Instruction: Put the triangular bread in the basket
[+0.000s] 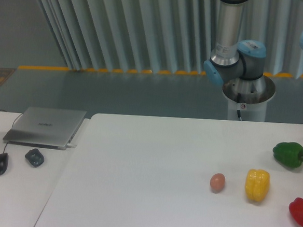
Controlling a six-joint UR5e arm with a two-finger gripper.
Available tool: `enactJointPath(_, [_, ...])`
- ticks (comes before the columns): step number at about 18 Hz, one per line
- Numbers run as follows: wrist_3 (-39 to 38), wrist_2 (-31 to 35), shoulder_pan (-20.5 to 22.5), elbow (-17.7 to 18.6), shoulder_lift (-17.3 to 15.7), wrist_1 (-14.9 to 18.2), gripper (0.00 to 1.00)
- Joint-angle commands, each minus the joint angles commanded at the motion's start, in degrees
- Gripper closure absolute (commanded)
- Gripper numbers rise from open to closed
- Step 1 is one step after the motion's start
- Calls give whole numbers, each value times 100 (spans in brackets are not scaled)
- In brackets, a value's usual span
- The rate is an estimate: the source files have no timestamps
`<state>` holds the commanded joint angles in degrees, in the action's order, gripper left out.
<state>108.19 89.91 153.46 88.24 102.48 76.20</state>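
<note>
On the white table (136, 185) lie an egg (217, 182) and yellow pepper (257, 185), green pepper (289, 154), red pepper (300, 211).

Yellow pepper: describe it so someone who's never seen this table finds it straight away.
Start at the white table and look to its right side, where four small items sit. The yellow pepper stands between the small pinkish-brown egg on its left and the red pepper at the frame's right edge, with the green pepper behind. It is the only yellow, lobed one.
</note>
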Motion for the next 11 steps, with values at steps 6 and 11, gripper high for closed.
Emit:
enactJointPath(6, [9,71,-71,-53,71,-9,0])
enactJointPath(11, [9,62,-71,-53,71,0,0])
